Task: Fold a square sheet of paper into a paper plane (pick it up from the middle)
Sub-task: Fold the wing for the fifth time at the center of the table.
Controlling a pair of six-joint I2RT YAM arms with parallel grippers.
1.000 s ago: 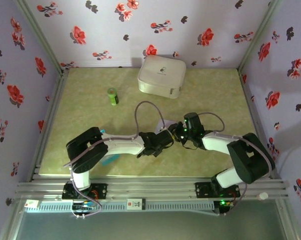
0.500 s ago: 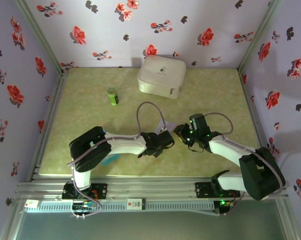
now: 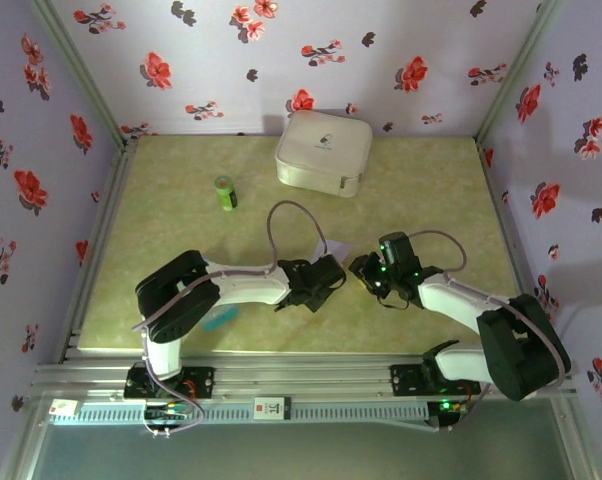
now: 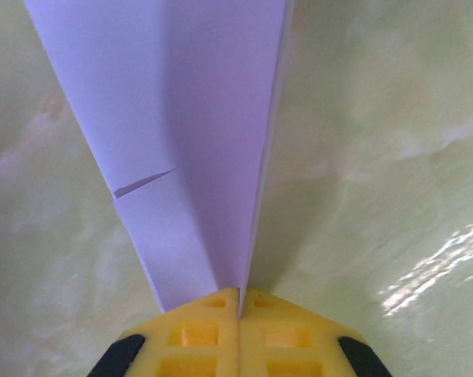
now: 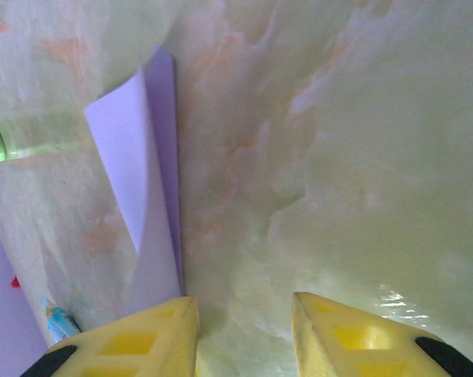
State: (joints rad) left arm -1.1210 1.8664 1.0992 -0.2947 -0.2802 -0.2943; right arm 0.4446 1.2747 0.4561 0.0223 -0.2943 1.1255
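The green marbled surface (image 3: 421, 180) carries everything. The white case (image 3: 321, 152) sits at its far edge, well beyond both sets of fingers, I'd guess parked clear of the folding. The left arm (image 3: 241, 288) and right arm (image 3: 461, 300) lean toward each other over the near middle, which reads to me as one holding while the other works.

The square sheet of paper (image 4: 197, 118) (pale lavender, already doubled along one long crease) fans out ahead of the left fingers (image 4: 197, 342). Their yellow tips are pressed together on its narrow end, and that pinch looks meant to keep the fold closed and lined up.

The right fingers (image 5: 142, 338) stand moderately apart with nothing between them; the paper's curled flap lies just ahead of and beside one tip. My guess is they are free so they can come in and flatten or turn a flap. No pointed dart yet, so the plane seems only partly folded.

A small green bottle (image 3: 226, 192) lies well beyond the left fingers, unused.
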